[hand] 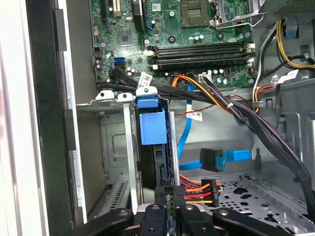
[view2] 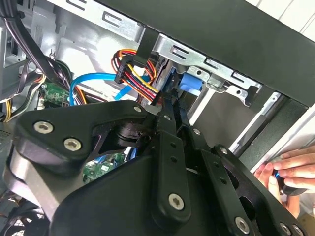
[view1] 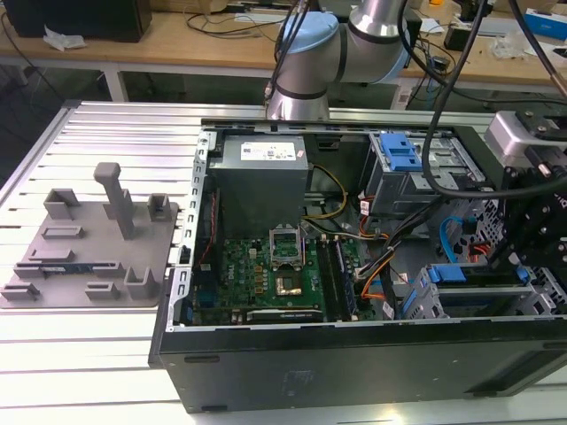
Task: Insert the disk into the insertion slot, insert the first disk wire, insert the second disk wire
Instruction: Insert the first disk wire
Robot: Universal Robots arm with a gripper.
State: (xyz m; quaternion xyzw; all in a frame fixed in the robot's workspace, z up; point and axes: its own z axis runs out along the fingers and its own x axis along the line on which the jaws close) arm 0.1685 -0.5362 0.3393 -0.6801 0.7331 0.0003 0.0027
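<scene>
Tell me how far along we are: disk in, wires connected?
Done, apparently: the disk sits in the insertion slot, its blue caddy tab at the opening. In hand: the gripper is shut on the black plug with red, orange and yellow wires, right at the disk's edge; whether it is seated I cannot tell. Left: the blue cable's plug hangs unplugged nearby.

A black cable bundle (hand: 231,105) is crossing over the cage floor (hand: 261,196) and a blue cable (hand: 231,158) is hanging beside the disk (hand: 153,128), leaving a narrow gap that the fingers (view2: 170,147), clamping the power plug (hand: 173,191), are occupying, while a person's hand (view2: 288,169) is resting outside the case (view2: 236,29)
</scene>
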